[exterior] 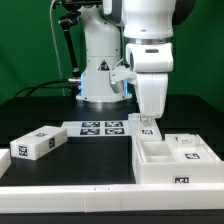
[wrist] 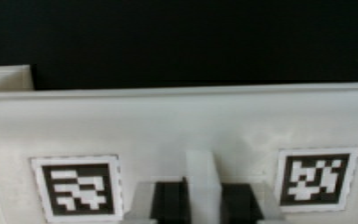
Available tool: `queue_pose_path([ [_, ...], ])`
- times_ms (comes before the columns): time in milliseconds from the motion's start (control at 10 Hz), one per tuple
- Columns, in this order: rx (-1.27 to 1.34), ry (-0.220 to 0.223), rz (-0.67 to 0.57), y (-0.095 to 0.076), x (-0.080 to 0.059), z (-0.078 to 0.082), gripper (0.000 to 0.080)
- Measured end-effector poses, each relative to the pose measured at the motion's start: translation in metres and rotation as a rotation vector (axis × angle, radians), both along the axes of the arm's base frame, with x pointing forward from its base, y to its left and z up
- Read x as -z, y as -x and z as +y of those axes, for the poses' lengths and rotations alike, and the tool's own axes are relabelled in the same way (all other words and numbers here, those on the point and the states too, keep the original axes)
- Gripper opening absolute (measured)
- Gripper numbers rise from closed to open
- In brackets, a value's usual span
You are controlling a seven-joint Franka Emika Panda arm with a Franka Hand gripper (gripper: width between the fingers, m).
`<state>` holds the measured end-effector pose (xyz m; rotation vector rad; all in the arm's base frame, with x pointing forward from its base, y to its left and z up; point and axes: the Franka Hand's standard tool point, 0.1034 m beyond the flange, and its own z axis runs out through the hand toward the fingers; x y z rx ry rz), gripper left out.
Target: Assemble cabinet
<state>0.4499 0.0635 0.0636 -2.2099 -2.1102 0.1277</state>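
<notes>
The gripper [exterior: 143, 122] [wrist: 197, 202] hangs at the rear wall of the cabinet box [exterior: 165, 172] [wrist: 176, 125], jaws narrow and pinching the upright handle of a white part between 2 tags. The box lies open-topped on the counter [exterior: 95, 152] at the exterior view's right. A loose block [exterior: 38, 143] lies well apart, left of the marker board [exterior: 100, 128].

The black table [exterior: 95, 160] carries several white things. The cabinet [exterior: 175, 165], an open box with compartments, lies directly under the tool [exterior: 143, 122] and reaches away from it toward the exterior view's right. The marker board [exterior: 100, 127] lies flat just beside the tool, on the exterior view's left. A tagged white block [exterior: 40, 144] rests left of that board, well apart from the tool.
</notes>
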Motion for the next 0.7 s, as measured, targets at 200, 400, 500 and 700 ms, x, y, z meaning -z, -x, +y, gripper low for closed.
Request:
queue_pose_path([
  [200, 0.01, -0.004, -0.022, 0.003, -0.001, 0.004, 0.0068],
  [400, 0.013, -0.011, -0.046, 0.002, 0.0, 0.005, 0.0068],
  [500, 0.015, -0.012, -0.05, 0.001, -0.001, 0.006, 0.0068],
  [700, 0.016, -0.022, -0.083, -0.005, -0.003, 0.008, 0.0068],
])
